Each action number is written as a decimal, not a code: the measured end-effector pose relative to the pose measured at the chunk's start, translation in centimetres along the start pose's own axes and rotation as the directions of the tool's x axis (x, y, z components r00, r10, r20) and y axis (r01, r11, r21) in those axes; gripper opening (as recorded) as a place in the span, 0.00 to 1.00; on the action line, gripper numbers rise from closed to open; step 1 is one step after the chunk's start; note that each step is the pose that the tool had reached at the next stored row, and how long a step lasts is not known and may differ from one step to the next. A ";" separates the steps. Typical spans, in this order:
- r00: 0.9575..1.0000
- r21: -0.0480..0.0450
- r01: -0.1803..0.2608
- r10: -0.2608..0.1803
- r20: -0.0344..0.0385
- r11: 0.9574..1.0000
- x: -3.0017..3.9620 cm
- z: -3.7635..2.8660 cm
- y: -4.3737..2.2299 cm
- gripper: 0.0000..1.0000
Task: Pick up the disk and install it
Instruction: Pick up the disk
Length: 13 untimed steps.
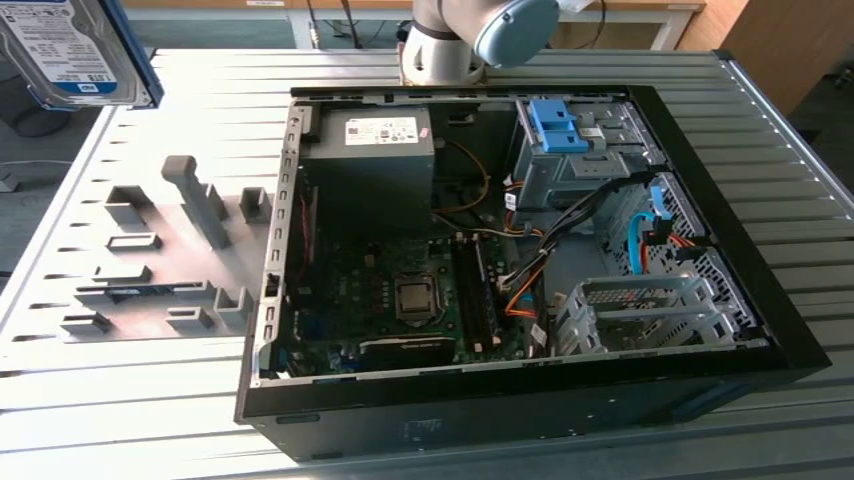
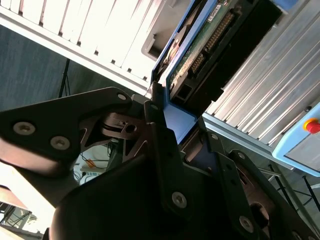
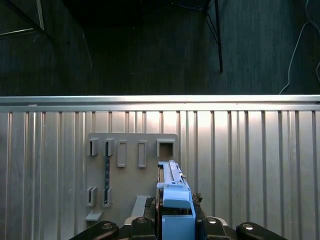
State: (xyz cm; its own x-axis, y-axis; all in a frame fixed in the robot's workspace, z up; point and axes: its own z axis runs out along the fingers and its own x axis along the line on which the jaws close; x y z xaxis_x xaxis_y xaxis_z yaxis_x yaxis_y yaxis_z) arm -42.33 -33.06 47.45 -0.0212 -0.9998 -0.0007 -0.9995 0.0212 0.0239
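Note:
The disk [image 1: 67, 50] is lifted off the table at the exterior view's upper left, its white-and-blue label facing the camera and a blue rail along its side. In the second wrist view my gripper [image 2: 180, 125] is shut on the disk's blue caddy, with the disk's green circuit board [image 2: 200, 45] beyond the fingers [image 2: 156, 120]. In the first wrist view the disk [image 3: 172, 190] stands edge-on in my gripper [image 3: 176, 226], above the grey holder plate [image 3: 130, 180].
The open computer case [image 1: 534, 420] lies on the slatted table [image 1: 120, 400], holding a grey power supply [image 1: 380, 140], a blue bracket [image 1: 558, 125] on the drive bay and a metal drive cage [image 1: 641, 310]. The holder plate [image 1: 147, 260] sits beside the case.

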 end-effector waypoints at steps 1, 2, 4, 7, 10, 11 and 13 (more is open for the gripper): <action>1.000 0.000 0.000 0.000 0.000 1.000 0.00 0.00 -0.01 0.36; 1.000 0.000 0.000 0.000 0.000 1.000 0.00 -0.01 -0.02 0.36; 1.000 0.000 0.000 0.000 0.000 1.000 0.00 -0.01 -0.09 0.36; 1.000 0.000 0.000 0.000 0.000 1.000 0.00 -0.01 -0.35 0.36; 1.000 0.000 0.000 0.000 0.000 1.000 -0.02 -0.02 -0.71 0.36; 1.000 0.000 0.000 0.000 0.000 1.000 -0.02 -0.02 -0.83 0.36; 1.000 0.000 0.000 0.000 0.000 1.000 -0.02 -0.03 -1.08 0.36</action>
State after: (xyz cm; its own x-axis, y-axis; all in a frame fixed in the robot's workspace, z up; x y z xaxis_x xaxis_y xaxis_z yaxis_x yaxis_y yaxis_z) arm -41.25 -33.06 47.46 -0.0212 -0.9998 -0.0007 -0.9995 0.0212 0.0239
